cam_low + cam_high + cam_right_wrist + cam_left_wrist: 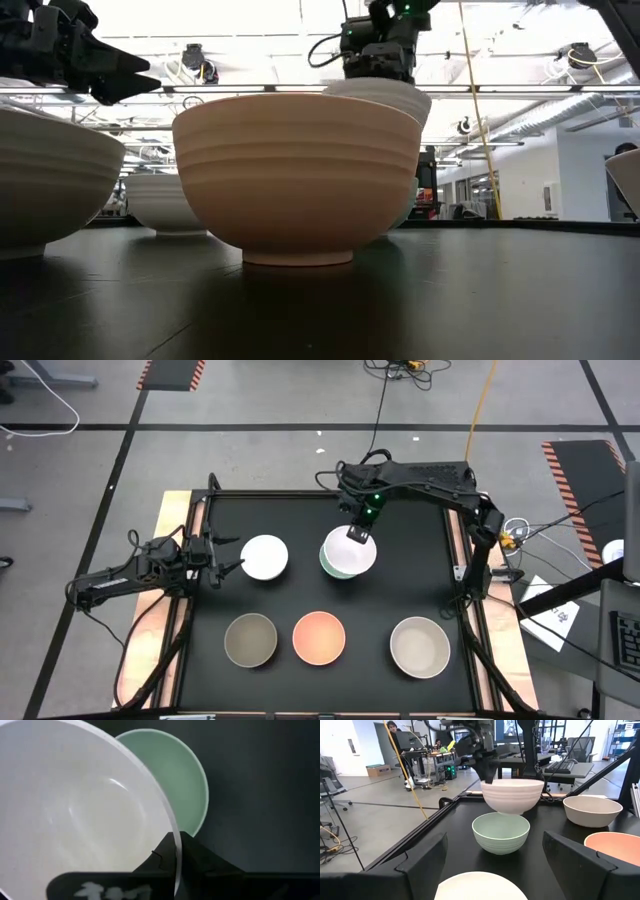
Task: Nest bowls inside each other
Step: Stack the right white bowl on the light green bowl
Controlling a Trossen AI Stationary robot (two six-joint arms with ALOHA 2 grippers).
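My right gripper [356,532] is shut on a white bowl [349,556], which hangs in the air just above the mint green bowl [501,833]. The mint bowl stands on its base on the table. My left gripper [232,558] is open and hovers beside the second white bowl [264,557], on that bowl's left, touching nothing. Along the near side stand the olive-grey bowl [250,639], the peach-orange bowl [319,637] and the beige bowl [419,646]. In the low view the peach bowl [300,180] hides most of the mint one. My right gripper pinches the white bowl's rim [176,840] on its far side, one finger inside the bowl and one outside. The fingers come from above, pointing down. The bowl [512,795] is lifted clear and sits about level, over the mint bowl.
The black mat [380,610] has a raised frame around it. There is bare mat between the far row and the near row of bowls. Beyond the table lie cables, desks and a person [395,730] far off in the room.
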